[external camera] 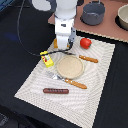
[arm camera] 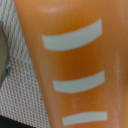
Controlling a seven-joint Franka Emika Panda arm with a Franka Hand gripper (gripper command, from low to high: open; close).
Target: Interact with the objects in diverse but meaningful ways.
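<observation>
Several small toys lie spread over the striped cloth (external camera: pixel 95 85), and most look untouched as far as I can judge. The red tomato (external camera: pixel 85 43) sits near the cloth's far edge, the yellow packet (external camera: pixel 47 60) lies toward the exterior view's left, and the thin brown sausage (external camera: pixel 55 91) rests alone at the near side. The round plate (external camera: pixel 69 66) in the middle holds nothing, with the fork (external camera: pixel 69 81) and knife (external camera: pixel 88 59) beside it. The grey pan (external camera: pixel 93 13) stands on the board beyond the cloth.

The gripper (external camera: pixel 63 46) is down low at the far edge of the cloth, between packet and tomato. The wrist view is filled by the golden bread loaf (arm camera: pixel 70 65) with its pale score marks, so the loaf sits right under the hand. From outside, only a sliver of orange shows at the arm's base. Whether the jaws are clamped on the loaf or standing loose around it, I cannot tell; neither view shows the fingers.

So one item is being dealt with, and nothing has plainly been put anywhere meaningful yet.
</observation>
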